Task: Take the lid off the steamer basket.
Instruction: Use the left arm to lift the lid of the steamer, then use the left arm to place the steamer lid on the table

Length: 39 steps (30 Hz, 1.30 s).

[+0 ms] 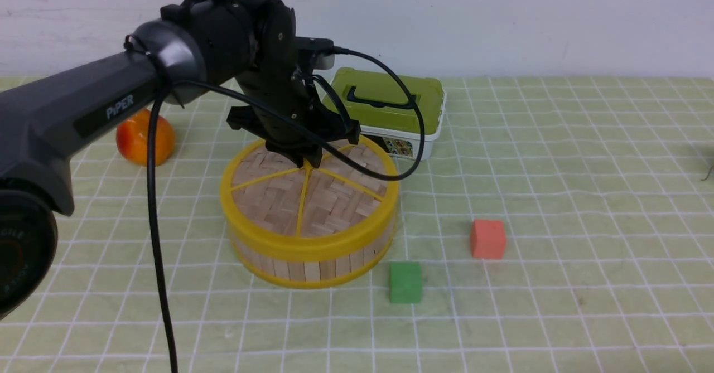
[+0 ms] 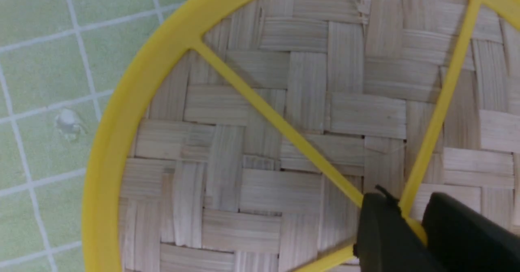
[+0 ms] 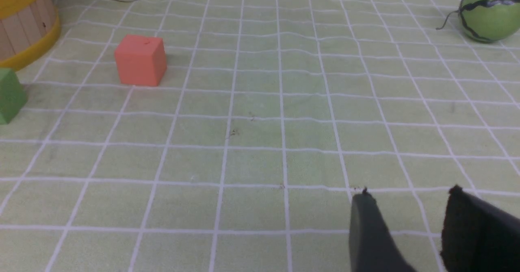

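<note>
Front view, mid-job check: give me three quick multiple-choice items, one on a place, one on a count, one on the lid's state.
1. Where does the white box with green lid stand relative to the steamer basket?
A. Behind it, toward the wall
B. In front of it, nearer the robot
C. Stacked on top of it

2. How many small cubes lie on the cloth?
A. One
B. Two
C. Four

3. The lid is:
A. Lifted clear of the basket
B. Lying flat on the cloth
C. Seated on the basket

Answers:
1. A, since the box shows beyond the basket's far rim.
2. B, a red cube and a green cube.
3. C, its yellow rim sits on the basket's wall, with the left pincer down at its hub.
</note>
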Tool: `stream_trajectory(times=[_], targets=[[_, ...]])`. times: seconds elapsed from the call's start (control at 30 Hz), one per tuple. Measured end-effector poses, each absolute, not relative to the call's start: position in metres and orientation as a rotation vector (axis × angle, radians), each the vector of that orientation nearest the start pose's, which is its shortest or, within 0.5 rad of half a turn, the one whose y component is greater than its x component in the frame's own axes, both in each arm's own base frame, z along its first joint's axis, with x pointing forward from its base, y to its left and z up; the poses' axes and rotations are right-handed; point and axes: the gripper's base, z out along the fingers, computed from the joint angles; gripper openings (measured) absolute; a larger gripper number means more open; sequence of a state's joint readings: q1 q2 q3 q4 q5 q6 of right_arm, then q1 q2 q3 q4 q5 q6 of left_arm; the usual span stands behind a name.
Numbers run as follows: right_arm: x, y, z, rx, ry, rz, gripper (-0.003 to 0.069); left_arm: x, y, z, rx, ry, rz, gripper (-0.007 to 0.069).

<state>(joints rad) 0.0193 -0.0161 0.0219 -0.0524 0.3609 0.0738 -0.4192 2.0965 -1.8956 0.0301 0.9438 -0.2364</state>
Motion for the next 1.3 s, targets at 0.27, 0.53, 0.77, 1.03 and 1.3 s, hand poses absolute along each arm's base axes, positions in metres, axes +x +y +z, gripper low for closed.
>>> stream_trajectory(times=[0.27,0.53,0.77,1.03,1.3], targets=[[0.053,-0.001,0.174,0.018,1.85,0.014,0.0241,0.433,-0.19,0.273,0.237,2.66,-0.174,0.0109],[0.053,-0.001,0.174,0.018,1.85,0.014,0.0241,0.429,-0.187,0.324,0.225,2.565,-0.199,0.0109],[0.053,-0.001,0.174,0.018,1.85,0.014,0.0241,0.398,-0.161,0.396,0.219,2.409,-0.077,0.0109],[0.053,-0.001,0.174,0.018,1.85,0.014,0.0241,0.386,-0.104,0.38,0.093,2.495,0.052,0.0109],[0.053,-0.001,0.174,0.018,1.85,0.014,0.0241,0.371,-0.023,0.34,-0.22,2.491,0.067,0.0109]])
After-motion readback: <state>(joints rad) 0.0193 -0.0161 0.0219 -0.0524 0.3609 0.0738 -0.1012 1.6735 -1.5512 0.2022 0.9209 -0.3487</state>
